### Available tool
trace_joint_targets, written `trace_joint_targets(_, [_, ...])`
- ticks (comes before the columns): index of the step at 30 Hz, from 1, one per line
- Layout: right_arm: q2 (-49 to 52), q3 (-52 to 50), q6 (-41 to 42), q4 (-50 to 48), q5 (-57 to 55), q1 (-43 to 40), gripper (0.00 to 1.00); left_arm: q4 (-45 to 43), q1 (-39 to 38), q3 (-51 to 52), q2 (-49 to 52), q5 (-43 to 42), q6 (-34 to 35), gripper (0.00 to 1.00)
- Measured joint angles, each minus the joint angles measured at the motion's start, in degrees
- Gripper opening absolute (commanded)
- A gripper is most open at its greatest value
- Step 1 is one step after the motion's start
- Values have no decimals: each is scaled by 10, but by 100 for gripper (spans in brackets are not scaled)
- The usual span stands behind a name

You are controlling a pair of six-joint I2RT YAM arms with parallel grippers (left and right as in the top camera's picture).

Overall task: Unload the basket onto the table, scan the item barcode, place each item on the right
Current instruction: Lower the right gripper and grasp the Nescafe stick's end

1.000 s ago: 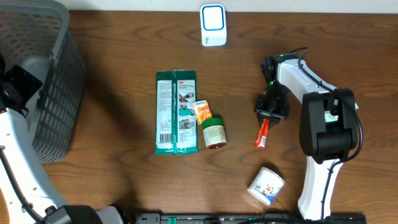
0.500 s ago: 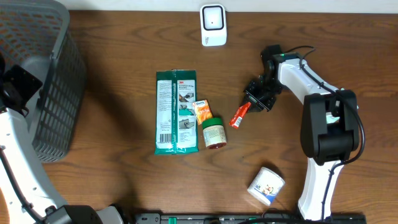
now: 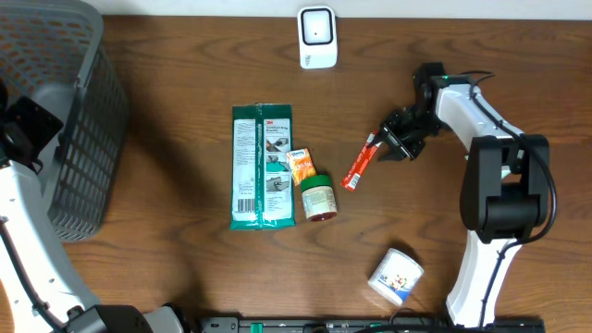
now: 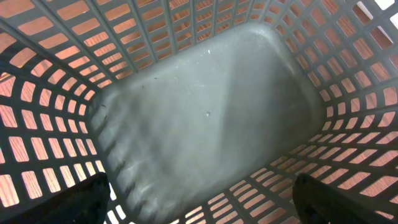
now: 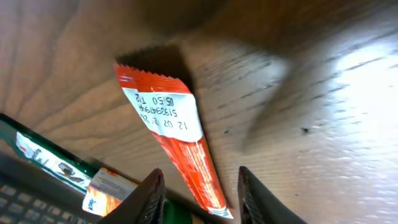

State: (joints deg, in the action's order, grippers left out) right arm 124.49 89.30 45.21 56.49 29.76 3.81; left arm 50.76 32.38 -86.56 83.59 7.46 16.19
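The item, a red-orange stick packet [image 3: 358, 166], lies flat on the wooden table, its white date label facing up in the right wrist view [image 5: 166, 118]. My right gripper [image 3: 393, 143] stands open just right of the packet's upper end. The packet's tip sits between the right fingers [image 5: 151, 198] with a gap on each side. The white barcode scanner [image 3: 316, 37] stands at the table's back edge. My left gripper [image 4: 205, 208] hangs open and empty over the grey basket floor [image 4: 205, 112].
A green wipes pack [image 3: 263, 166], a small orange box [image 3: 300, 166] and a green-lidded jar [image 3: 318, 196] lie left of the packet. A white tub [image 3: 396, 275] sits near the front edge. The grey basket [image 3: 55, 111] fills the left side.
My right gripper carried the packet leftward toward the table's middle, opened its jaws and let it go. It then drew back to the right. The left arm has not moved.
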Motion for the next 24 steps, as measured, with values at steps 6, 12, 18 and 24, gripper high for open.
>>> trace_joint_targets(6, [-42, 2, 1, 0, -53, 12, 47, 0, 0, 0, 0, 0, 0, 94])
trace_joint_targets(12, [-50, 6, 14, 0, -97, 58, 93, 0, 0, 0, 0, 0, 0, 93])
trace_joint_targets(18, [-50, 5, 20, -1, -164, 98, 97, 0, 0, 0, 0, 0, 0, 93])
trace_joint_targets(24, [-50, 5, 20, -10, -223, 127, 97, 0, 0, 0, 0, 0, 0, 93])
